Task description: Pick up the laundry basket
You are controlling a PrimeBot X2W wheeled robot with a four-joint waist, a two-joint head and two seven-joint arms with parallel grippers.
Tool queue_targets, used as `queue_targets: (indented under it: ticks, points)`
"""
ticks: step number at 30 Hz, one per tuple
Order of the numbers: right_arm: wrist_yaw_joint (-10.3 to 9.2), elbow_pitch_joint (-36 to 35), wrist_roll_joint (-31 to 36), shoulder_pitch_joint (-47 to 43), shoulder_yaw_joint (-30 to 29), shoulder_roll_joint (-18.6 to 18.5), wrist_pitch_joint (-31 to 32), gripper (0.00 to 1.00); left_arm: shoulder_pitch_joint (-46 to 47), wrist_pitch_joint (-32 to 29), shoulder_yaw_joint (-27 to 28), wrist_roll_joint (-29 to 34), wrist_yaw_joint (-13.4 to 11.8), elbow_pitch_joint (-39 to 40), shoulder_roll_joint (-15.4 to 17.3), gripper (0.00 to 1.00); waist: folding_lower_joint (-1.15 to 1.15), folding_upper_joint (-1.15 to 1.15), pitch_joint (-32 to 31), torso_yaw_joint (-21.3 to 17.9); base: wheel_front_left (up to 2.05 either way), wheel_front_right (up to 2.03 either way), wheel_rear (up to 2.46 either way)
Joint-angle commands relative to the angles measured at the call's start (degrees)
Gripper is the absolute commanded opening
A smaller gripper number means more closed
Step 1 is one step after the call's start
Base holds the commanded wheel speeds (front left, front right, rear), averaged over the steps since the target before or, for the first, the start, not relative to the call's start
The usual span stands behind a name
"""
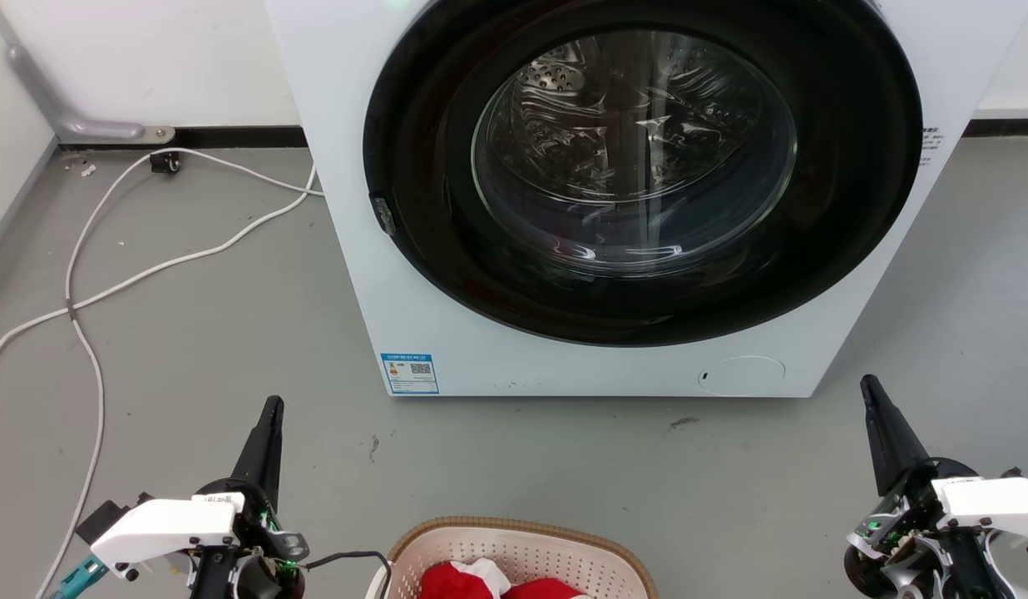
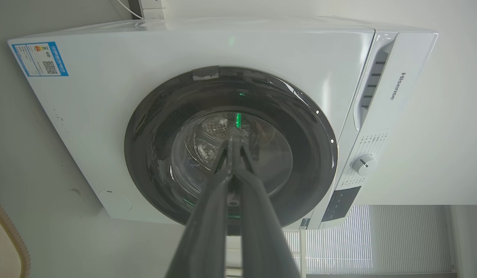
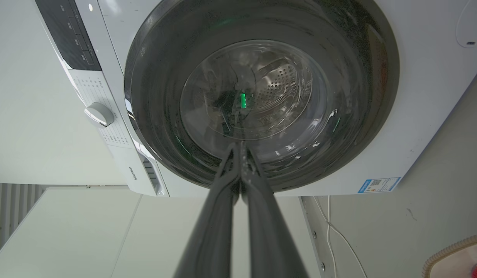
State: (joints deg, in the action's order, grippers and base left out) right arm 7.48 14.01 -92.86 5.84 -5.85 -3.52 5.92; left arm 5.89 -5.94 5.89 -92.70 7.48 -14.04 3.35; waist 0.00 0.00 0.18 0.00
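Reach back and inward for the laundry basket (image 1: pixel 514 526).
Your left fingers (image 1: pixel 264 449) and right fingers (image 1: pixel 888 441) are both closed, empty; it sits behind their tips, between them, nearer the left pair.

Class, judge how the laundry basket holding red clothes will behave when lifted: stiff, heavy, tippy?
Probably stiff: the laundry basket looks like moulded plastic with a banded rim. Likely light: perforated walls, soft red clothes inside. Lifted by one side, it may tip.
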Motion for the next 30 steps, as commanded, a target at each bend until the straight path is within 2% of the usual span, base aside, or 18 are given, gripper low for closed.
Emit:
queue_targets:
  ticks: [1, 2, 3, 21, 26, 30]
  points:
    - [0.02, 0.1, 0.2, 0.6, -0.1, 0.2, 0.2, 0.00, 0.5, -0.2, 0.1, 0.1, 0.0, 0.0, 0.0, 0.00, 0.00, 0.00, 0.0, 0.0, 0.00, 0.00, 0.00]
    - [0.02, 0.1, 0.2, 0.6, -0.1, 0.2, 0.2, 0.00, 0.5, -0.2, 0.2, 0.1, 0.0, 0.0, 0.0, 0.00, 0.00, 0.00, 0.0, 0.0, 0.00, 0.00, 0.00]
    - [0.00, 0.0, 0.0, 0.0, 0.0, 0.0, 0.0, 1.00, 0.0, 0.0, 0.0, 0.0, 0.0, 0.0, 0.0, 1.00, 0.00, 0.00, 0.0, 0.0, 0.00, 0.00, 0.00]
    - [0.00, -3.2, 1.8, -0.8, 2.6, 0.2, -4.5, 1.00, -0.1, 4.6, -2.8, 2.1, 0.0, 3.3, -0.2, 1.00, 0.00, 0.00, 0.2, -0.1, 0.00, 0.00, 0.00]
    - [0.00, -4.2, 5.5, -1.0, 2.7, 0.1, -5.7, 1.00, 0.2, 5.8, -3.4, 6.5, 0.0, 5.2, -0.2, 1.00, 0.00, 0.00, 0.2, -0.1, 0.00, 0.00, 0.00]
    - [0.00, -5.1, 11.0, -1.1, 2.6, 0.1, -6.7, 1.00, 0.3, 6.7, -3.7, 13.1, 0.0, 6.6, -0.2, 1.00, 0.00, 0.00, 0.2, -0.1, 0.00, 0.00, 0.00]
